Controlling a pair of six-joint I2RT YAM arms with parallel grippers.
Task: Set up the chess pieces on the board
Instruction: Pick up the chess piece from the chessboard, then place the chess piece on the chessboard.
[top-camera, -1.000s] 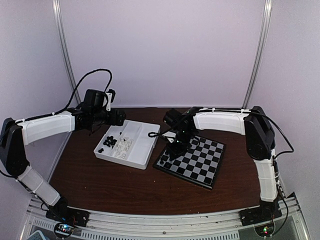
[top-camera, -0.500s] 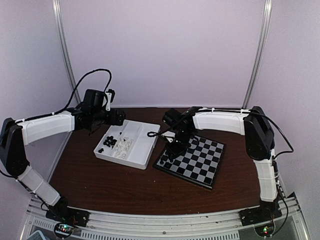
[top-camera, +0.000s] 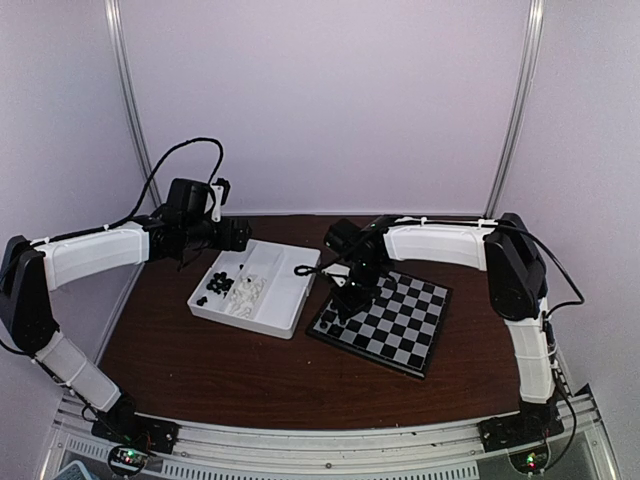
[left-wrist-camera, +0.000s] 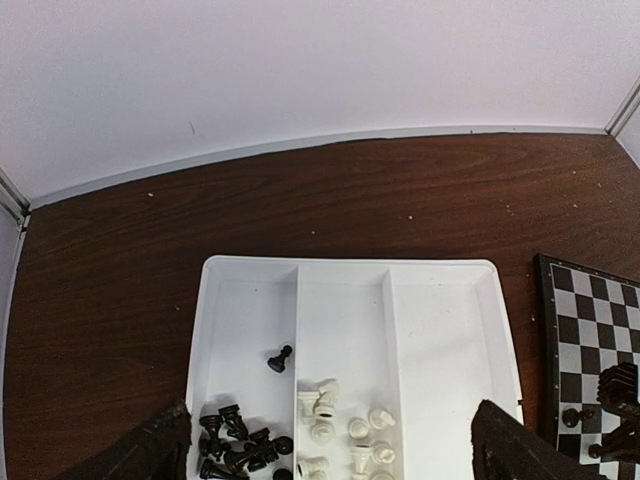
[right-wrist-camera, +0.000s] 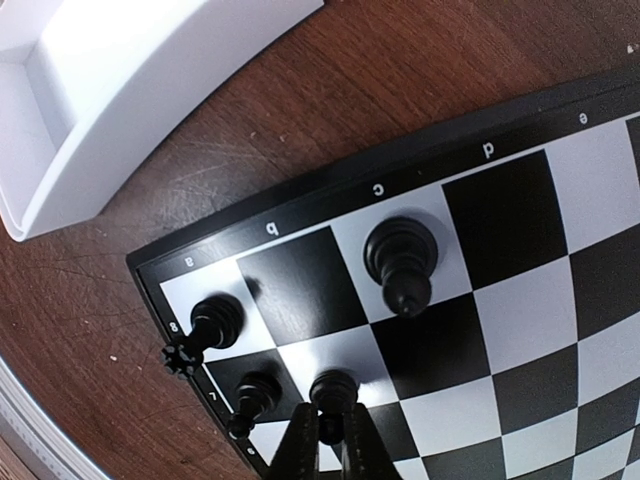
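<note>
right gripper (right-wrist-camera: 330, 435) low over the near-left corner of the board (top-camera: 400, 330), jaws together; tips sit right at a black pawn (right-wrist-camera: 335, 385) on the b square of the second row; cannot tell if they pinch it or only touch it, tips are at its head; it probably sits there because the black pawn row is being filled outward from the corner; beside it a second pawn (right-wrist-camera: 250, 395) on the a file, a corner rook (right-wrist-camera: 205, 325) behind that, and a taller black piece (right-wrist-camera: 400, 262) on c of the back row, shape too foreshortened to name; back-row b square bare, maybe a knight is yet to come, a guess; left gripper (left-wrist-camera: 330, 452) hangs over the white tray (left-wrist-camera: 440, 330), jaws wide apart, nothing between them, likely parked ready to pick; most of the chess pieces are in that tray: black heap (left-wrist-camera: 235, 440) in the left compartment, one stray black pawn (left-wrist-camera: 281, 358) apart from it by the divider, white pieces (left-wrist-camera: 340, 425) in the middle compartment, right compartment bare as far as it shows; near end of the tray is cut off by the frame and the left fingers (left-wrist-camera: 140, 455), so no count possible; in the top view the men on the board hide under the right arm and the tray pieces are mere specks; remaining squares look bare, white side not begun, so task is early; tray lies left of the board on the brown table (top-camera: 200, 370), close, with a narrow gap between them
</note>
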